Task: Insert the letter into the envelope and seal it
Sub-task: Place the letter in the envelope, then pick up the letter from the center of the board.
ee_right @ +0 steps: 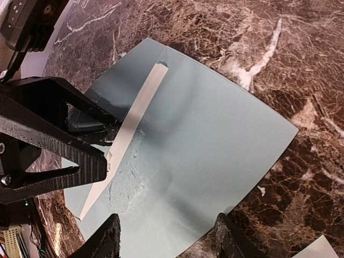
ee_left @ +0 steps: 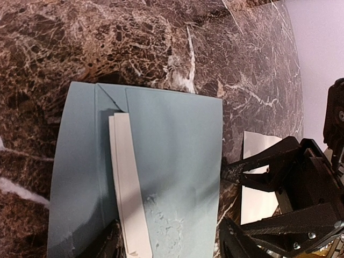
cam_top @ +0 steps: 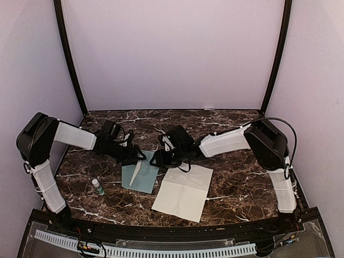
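The dark marble table carries everything. On it the letter lies flat and unfolded, plain side up, crossed by fold creases, near the front edge and under the right arm. It is wholly outside the envelope, which lies flat just beside the letter's left edge, toward the left arm. In the wrist views the envelope shows a scuffed, torn patch on its face.

Both grippers meet over the envelope's far end. The left gripper has its jaws spread and grips nothing. Its own camera shows one finger on each side of the envelope's near part. The right gripper also stands spread, its two fingers hanging apart above the envelope, holding nothing. From the left wrist, the right gripper is seen at the envelope's right edge, with a corner of the letter behind it.

A narrow white strip lies lengthwise on the envelope, one end lifted. That end sits at the tips of the left gripper, though whether a finger touches the strip is hard to tell.

A small bottle with a white top sits left of the envelope, apart from it.
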Controlling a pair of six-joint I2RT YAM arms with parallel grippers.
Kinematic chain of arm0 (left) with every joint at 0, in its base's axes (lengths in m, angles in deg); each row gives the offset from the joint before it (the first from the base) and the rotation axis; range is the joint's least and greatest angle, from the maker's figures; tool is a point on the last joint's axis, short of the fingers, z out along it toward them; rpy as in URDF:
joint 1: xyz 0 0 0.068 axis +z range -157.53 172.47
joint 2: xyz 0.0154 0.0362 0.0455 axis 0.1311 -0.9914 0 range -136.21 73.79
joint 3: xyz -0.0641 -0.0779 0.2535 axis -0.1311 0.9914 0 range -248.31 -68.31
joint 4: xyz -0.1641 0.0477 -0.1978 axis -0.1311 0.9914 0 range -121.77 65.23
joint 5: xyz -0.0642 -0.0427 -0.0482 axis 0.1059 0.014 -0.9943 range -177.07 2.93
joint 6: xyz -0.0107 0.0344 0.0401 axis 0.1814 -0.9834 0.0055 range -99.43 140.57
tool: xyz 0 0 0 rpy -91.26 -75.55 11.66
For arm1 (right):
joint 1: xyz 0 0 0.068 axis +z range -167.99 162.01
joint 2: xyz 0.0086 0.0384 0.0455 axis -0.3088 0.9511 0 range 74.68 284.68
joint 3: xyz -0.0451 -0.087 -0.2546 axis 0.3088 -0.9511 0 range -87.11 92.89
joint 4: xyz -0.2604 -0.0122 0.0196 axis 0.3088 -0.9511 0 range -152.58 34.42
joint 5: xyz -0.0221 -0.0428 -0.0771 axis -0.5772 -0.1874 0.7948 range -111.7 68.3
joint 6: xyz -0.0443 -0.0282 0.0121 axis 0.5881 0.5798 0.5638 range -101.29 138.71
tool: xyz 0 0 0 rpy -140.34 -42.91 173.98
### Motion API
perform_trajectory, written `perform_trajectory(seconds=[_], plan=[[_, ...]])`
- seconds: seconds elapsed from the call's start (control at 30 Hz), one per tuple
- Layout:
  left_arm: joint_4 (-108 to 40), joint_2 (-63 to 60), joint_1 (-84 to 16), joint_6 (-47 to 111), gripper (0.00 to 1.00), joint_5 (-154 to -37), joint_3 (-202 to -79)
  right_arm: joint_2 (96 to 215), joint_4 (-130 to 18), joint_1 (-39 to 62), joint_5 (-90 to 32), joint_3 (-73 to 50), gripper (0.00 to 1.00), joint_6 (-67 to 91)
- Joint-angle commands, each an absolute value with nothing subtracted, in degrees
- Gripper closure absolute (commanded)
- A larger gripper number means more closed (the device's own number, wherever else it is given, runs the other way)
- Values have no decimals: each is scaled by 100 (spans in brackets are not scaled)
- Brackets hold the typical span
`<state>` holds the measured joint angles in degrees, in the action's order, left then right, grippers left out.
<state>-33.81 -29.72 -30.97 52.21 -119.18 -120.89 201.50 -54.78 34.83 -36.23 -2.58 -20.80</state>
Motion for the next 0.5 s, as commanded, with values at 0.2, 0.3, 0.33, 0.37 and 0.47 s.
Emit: perform_trajectory(seconds=[0.2,0.3,0.33,0.37,0.47], plan=[[-2913,-2275,-3089,5096,37,-11512,-12252,19403,-5444,3363,-3186,-615,36,-1815],[-2654,-2072,-3035,4998,35,-11341,-12350,18931,-5527,3322,-2971,-848,31,-1700],[-2630,-1951,-3013,4976,33,-11229,-12333,18752,-5534,3305,-2869,-958,29,-1676],[-2612,-1892,-3008,4967,33,-11176,-12311,18556,-5683,3285,-2757,-1085,27,-1644],[-2705,-1521,-3010,4919,31,-11164,-12126,17920,-6024,3241,-2463,-1513,24,-1627]])
